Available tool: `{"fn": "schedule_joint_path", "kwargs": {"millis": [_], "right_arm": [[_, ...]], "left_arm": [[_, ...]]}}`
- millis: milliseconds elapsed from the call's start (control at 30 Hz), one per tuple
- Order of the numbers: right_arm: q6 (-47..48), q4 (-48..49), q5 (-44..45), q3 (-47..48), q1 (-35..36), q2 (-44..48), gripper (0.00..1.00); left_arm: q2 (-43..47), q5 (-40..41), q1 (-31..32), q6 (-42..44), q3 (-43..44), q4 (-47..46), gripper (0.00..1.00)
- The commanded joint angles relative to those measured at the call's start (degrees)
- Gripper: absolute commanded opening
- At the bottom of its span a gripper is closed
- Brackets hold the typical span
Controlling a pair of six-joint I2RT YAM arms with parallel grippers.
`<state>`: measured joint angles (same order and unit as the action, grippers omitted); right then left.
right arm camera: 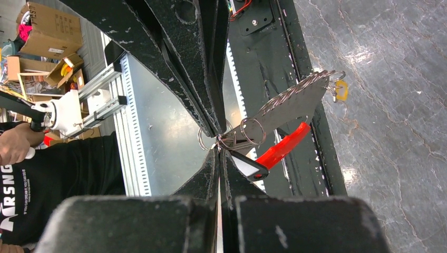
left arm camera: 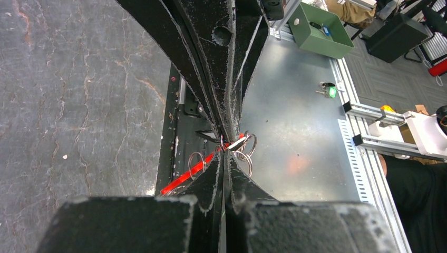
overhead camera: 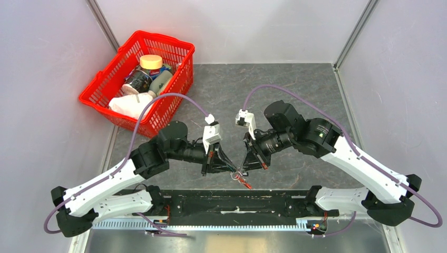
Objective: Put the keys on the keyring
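- The keyring (overhead camera: 238, 173): its red strap (overhead camera: 245, 182) points slantwise to the near edge.
- Thin silvery wire rings, bright strap.
- Both jaws together, pinching the keyring.

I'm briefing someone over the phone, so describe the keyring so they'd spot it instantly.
Find the black rail along the near edge. Just above its middle, the left end effector and right end effector meet tip to tip, pinching the keyring. It's thin wire rings with a short red strap, far smaller than the red basket far left.

Red strap (right arm camera: 282, 146), red basket (overhead camera: 174, 97), grey veined table (overhead camera: 295, 95), seemingly silvery keyring (right arm camera: 253, 132)
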<state>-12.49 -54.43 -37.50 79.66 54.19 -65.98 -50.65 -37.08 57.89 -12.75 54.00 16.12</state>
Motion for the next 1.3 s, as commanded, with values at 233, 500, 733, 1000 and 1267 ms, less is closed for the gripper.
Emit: {"fn": "schedule_joint_path", "kwargs": {"millis": [233, 500, 733, 1000, 1267], "right_arm": [[-0.84, 2.77, 2.16, -0.32, -0.05, 1.79, 0.00], [-1.23, 2.76, 1.84, -1.91, -0.06, 2.99, 0.00], [-1.53, 3.08, 1.32, -2.96, -0.08, 3.24, 0.00], [-1.84, 4.07, 0.66, -3.38, -0.06, 2.95, 0.00], [-1.85, 4.10, 2.19, -4.86, -0.05, 3.33, 0.00]], "left_arm": [[1.53, -2.38, 0.46, -0.16, 0.23, -3.20, 0.02], [1.46, -2.05, 0.47, -0.13, 0.32, -3.20, 0.02], [1.60, -1.81, 0.46, -0.21, 0.12, -3.59, 0.02], [3.34, -0.99, 0.53, -0.21, -0.91, -5.39, 0.02], [2.69, -0.67, 0.55, -0.60, -1.34, -5.16, 0.02]]}}
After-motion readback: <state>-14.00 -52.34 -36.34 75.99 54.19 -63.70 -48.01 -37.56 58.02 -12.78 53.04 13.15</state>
